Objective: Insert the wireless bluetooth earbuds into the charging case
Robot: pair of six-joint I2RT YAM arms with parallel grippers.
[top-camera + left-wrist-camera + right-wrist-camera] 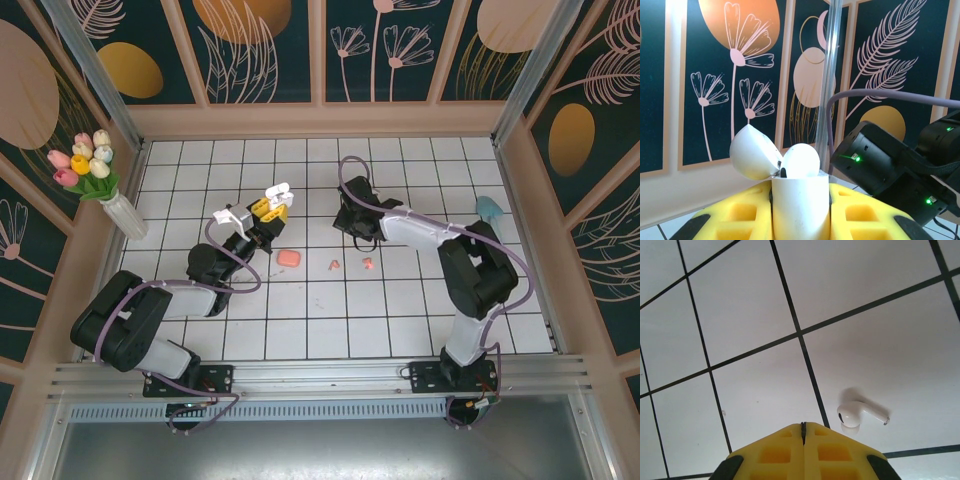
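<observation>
My left gripper [266, 211] is raised over the tiles and shut on a white charging case [801, 210]. Its lid [751, 152] is flipped open to the left. A white earbud [801, 160] sits in the case's top. My right gripper [803, 425] points down at the floor, shut with nothing between its yellow fingers. Another white earbud [856, 413] lies on a tile just right of those fingertips, apart from them. Two salmon-pink earbuds [336, 265] [368, 264] lie on the tiles in front of the right gripper [348, 222].
A small salmon-pink case [290, 258] lies on the floor between the arms. A white vase of tulips [125, 212] stands at the left wall and a teal object [490, 208] by the right wall. The right arm's black wrist [880, 167] is close beside the held case.
</observation>
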